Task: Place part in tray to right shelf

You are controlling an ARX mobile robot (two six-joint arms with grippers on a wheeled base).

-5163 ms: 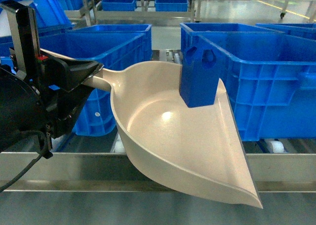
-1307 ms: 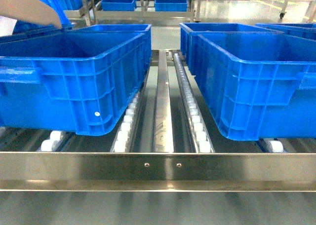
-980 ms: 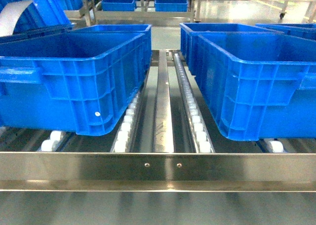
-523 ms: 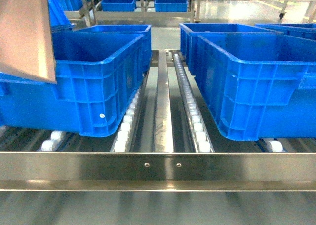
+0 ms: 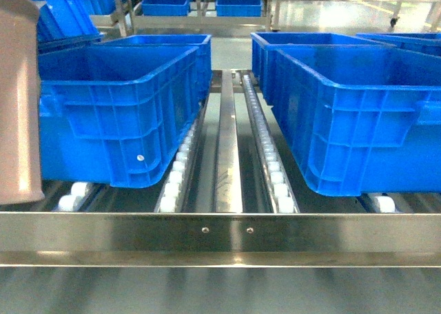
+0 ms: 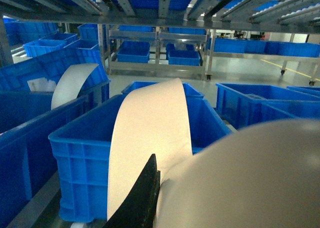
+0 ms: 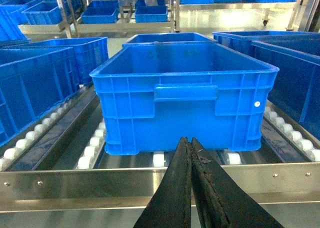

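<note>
The tray (image 5: pixel 19 100) shows in the head view as a tall beige-pink slab at the far left edge, in front of the left crate (image 5: pixel 117 114) and partly covering its near corner. In the left wrist view the tray (image 6: pixel 150 143) fills the lower right as a pale curved surface with a strip of rim arching upward, and one dark finger (image 6: pixel 142 198) of the left gripper lies against it. The other finger is hidden, but that gripper is clamped on the tray.

The part is not visible in any view (the tray's inside faces away from every camera).

The left crate sits on the rollers of the shelf (image 5: pixel 220 235), behind its flat steel front rail, and what can be seen of its inside is bare blue plastic. The right crate (image 5: pixel 358 114) stands across a central steel lane from the left crate, also on the rollers, and its visible interior is likewise bare.

In the right wrist view, the right gripper (image 7: pixel 191 143) hangs just before the shelf rail, its two dark fingers pressed together with nothing between them, pointing at a large blue crate (image 7: pixel 185 95) with an unfilled interior.
</note>
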